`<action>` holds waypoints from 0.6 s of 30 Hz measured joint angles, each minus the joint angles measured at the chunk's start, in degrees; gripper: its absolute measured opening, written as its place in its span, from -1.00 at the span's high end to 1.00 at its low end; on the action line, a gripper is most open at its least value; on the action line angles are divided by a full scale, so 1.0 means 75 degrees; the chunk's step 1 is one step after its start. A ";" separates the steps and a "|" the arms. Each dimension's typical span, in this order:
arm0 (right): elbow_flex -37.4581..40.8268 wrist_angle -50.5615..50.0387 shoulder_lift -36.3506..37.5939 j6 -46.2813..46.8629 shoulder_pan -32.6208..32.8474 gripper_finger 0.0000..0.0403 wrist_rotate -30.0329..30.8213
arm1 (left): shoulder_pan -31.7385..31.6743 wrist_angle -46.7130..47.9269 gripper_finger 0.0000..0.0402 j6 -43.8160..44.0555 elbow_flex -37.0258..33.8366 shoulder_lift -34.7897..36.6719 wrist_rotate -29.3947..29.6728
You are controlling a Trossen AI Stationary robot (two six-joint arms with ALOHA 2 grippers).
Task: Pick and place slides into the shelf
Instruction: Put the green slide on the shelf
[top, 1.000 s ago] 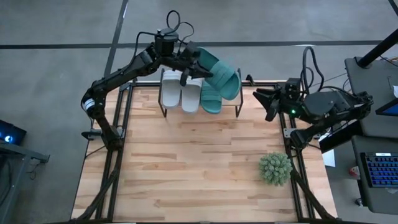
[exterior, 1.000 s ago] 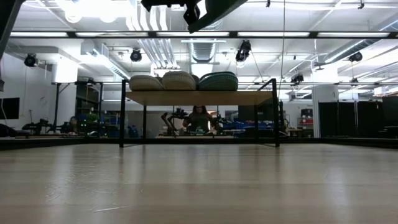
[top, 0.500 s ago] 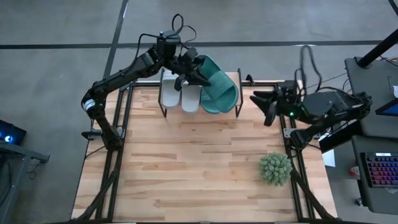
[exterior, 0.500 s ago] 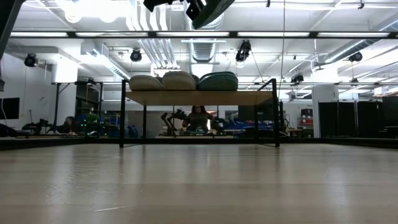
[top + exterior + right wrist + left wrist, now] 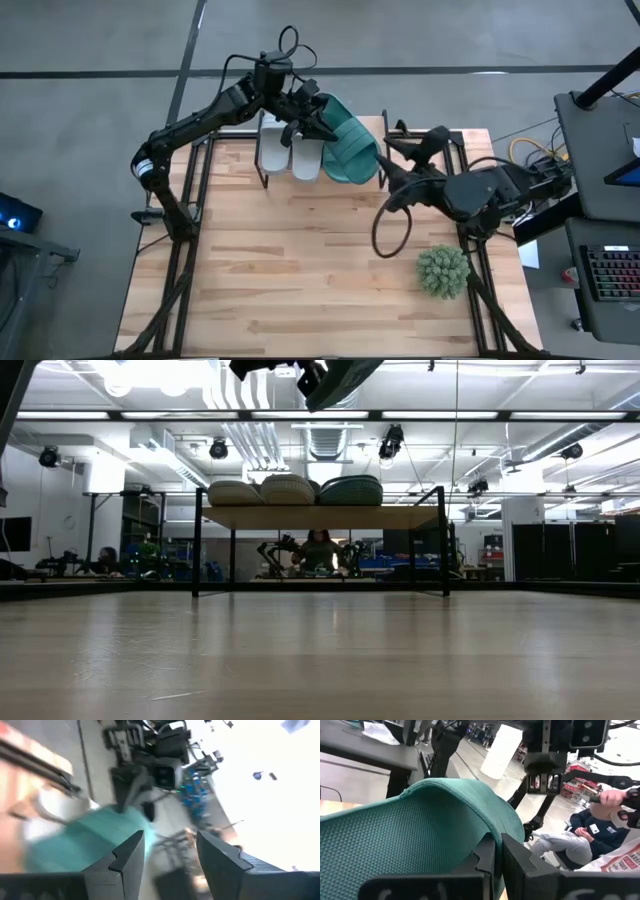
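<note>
The teal slide hangs in my left gripper above the shelf; in the low view this slide is high over the shelf top. On that top lie two pale slides and another teal slide. My right gripper stands open just right of the shelf, pointing at the held slide, and touches nothing. My left gripper holds the teal slide by an edge of its textured foam, pinched between the two shut fingers. The fingers reach it from the table's left side, nearly level. The slide is lifted clear of the shelf and tilted.
A spiky green plant ball sits near the table's right edge. A black cable loop hangs from the right arm over the table's middle. People sit at benches beyond the table. The near half of the tabletop is bare wood.
My right arm has swung from the table's right edge leftward to the shelf's right end, its cable loop now trailing over the table. My left gripper has carried the teal slide a little toward the near edge, so that it now covers the teal slide on the shelf.
</note>
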State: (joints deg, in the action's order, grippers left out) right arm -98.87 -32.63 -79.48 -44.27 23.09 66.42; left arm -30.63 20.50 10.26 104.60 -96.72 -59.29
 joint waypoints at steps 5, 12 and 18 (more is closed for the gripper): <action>-0.1256 -0.1676 -0.0773 -0.0682 -0.0023 0.16 -0.0362 | 0.0000 -0.0025 1.00 -0.0009 0.0000 -0.0002 -0.0003; -0.2811 -0.4388 -0.1759 -0.0247 -0.0036 0.16 -0.0463 | -0.0003 -0.0025 1.00 -0.0012 0.0000 -0.0002 -0.0002; -0.3314 -0.4629 -0.2013 -0.0141 -0.0076 0.17 -0.1141 | -0.0003 -0.0039 1.00 -0.0015 0.0000 -0.0002 -0.0003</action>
State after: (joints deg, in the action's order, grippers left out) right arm -123.73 -67.35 -94.58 -45.33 22.52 57.87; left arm -30.65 20.21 10.15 104.60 -96.73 -59.31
